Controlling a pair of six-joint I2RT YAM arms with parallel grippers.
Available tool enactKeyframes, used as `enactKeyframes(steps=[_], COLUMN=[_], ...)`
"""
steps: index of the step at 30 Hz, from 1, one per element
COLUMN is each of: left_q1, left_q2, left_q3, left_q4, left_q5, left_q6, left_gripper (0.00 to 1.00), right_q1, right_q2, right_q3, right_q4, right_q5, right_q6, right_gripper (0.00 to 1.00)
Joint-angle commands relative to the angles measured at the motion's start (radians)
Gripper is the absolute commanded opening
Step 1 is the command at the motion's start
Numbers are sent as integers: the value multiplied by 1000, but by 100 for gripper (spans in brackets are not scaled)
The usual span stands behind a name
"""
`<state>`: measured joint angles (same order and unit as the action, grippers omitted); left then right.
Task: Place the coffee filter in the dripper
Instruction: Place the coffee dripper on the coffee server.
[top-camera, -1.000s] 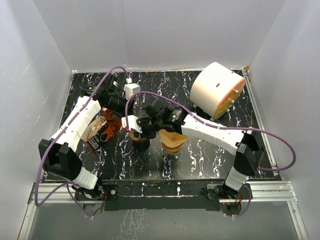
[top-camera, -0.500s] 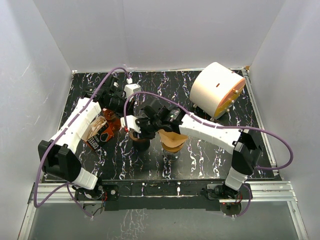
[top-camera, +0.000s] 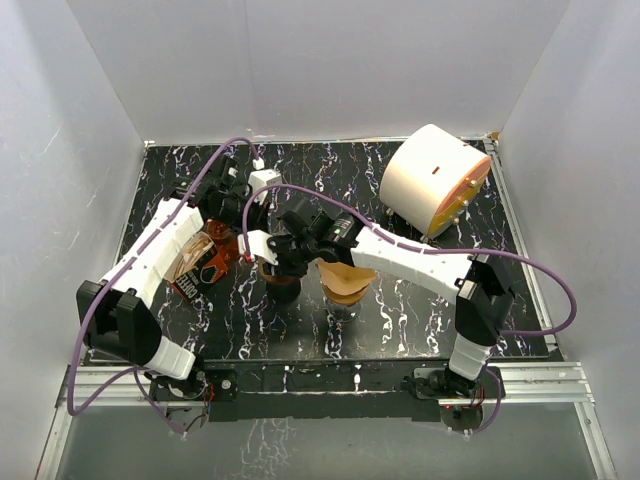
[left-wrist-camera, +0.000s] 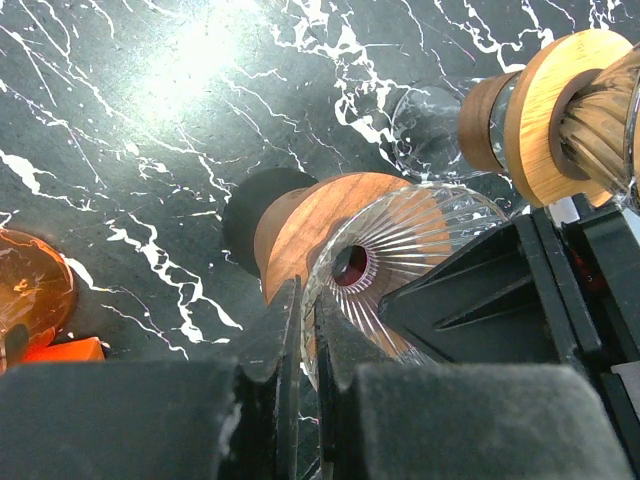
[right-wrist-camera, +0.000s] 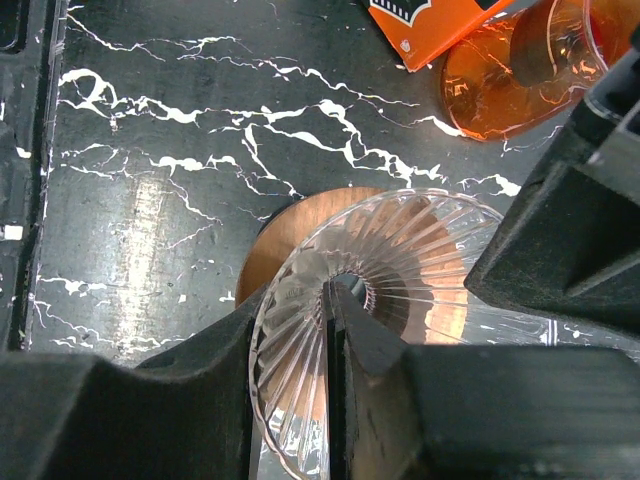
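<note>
The dripper, a clear ribbed glass cone on a round wooden base, stands at mid-table. It also shows in the left wrist view and the right wrist view. My left gripper is shut on its glass rim. My right gripper is opening at its wall, one finger inside the cone and one outside. The brown paper coffee filter sits just right of the dripper, in the mouth of a glass vessel with a wooden collar.
An orange see-through cup and an orange packet lie left of the dripper. A big white cylinder lies at the back right.
Both grippers have moved slightly down at the dripper. The filter has not moved.
</note>
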<state>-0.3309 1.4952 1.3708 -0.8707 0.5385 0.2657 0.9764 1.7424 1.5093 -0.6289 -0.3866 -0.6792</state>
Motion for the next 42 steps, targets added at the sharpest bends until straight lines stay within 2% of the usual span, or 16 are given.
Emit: enactKeyframes(steps=[1, 5, 10, 14, 19, 24, 28, 34, 42], left_q1=[-20, -20, -20, -20, -19, -20, -19, -9, 94], left_q2=[47, 26, 34, 51, 71, 76, 59, -16, -97], left_q3=[-107, -93, 16, 133, 257, 324, 349, 332, 258], left_q4=[-183, -181, -202, -218, -239, -248, -246, -215, -253], left_q5=[-149, -146, -126, -106, -90, -84, -124, -260, -350], left_q6=[42, 44, 44, 43, 39, 35, 36, 31, 49], left_gripper=[0, 0, 0, 14, 27, 50, 58, 60, 57], right_q1=[-13, -13, -13, -13, -13, -13, -13, -13, -36], right_q2=[51, 55, 54, 58, 48, 29, 8, -54, -136], right_q3=[5, 23, 67, 135, 194, 235, 264, 304, 318], right_q4=[-118, -130, -153, -190, -215, -234, -248, -261, -262], right_q5=[65, 68, 55, 36, 0, -27, -55, -85, -98], right_q6=[18, 19, 20, 23, 21, 17, 15, 25, 71], right_gripper=[23, 24, 30, 40, 52, 63, 69, 71, 70])
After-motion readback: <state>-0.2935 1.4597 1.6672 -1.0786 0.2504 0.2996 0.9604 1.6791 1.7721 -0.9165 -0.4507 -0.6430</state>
